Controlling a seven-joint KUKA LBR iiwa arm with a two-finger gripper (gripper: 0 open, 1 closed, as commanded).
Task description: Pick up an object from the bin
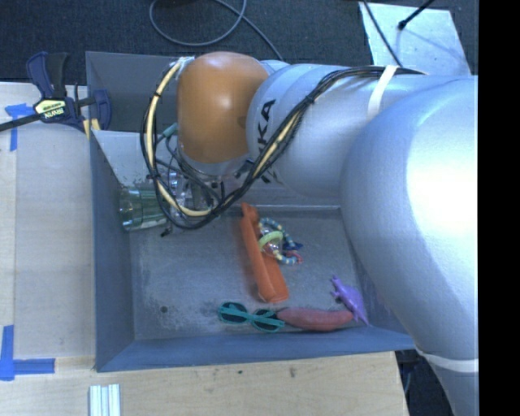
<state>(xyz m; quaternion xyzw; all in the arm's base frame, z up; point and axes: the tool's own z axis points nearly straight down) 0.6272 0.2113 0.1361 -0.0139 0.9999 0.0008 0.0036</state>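
At the top of the view lay a dark floor (97, 24), possibly carpet, though its texture was hard to make out. A grey cable looped across it near the upper middle. At the upper right a white sheet (414, 49) lay on that floor, brightly lit, its edges uneven.

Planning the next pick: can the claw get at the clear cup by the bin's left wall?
Probably yes. The claw hangs right beside the clear cup, nothing lying between them; the bin's left wall close behind may cramp the grasp.
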